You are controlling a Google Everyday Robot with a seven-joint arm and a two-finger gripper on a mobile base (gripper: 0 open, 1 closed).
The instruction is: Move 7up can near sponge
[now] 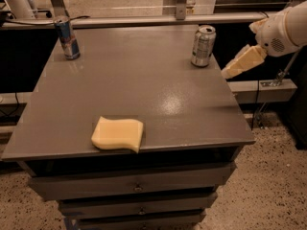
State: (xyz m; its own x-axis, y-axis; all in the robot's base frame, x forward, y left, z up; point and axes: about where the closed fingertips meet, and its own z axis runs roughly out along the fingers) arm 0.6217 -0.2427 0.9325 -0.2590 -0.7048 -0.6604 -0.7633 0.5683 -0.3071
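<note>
The 7up can (203,45), silvery-white with a pull-tab top, stands upright at the far right of the grey table (144,85). The sponge (118,133), a flat pale yellow block with wavy edges, lies near the table's front edge, left of centre. My gripper (233,68), cream-coloured on a white arm (283,30), reaches in from the right. It hangs just off the table's right edge, a little right of the can and below it in the picture, not touching it. It holds nothing that I can see.
A slim blue-and-silver can (67,37) stands at the far left corner of the table. Drawers (139,188) sit under the tabletop. A rail (158,19) runs behind the table. A speckled floor (273,186) lies to the right.
</note>
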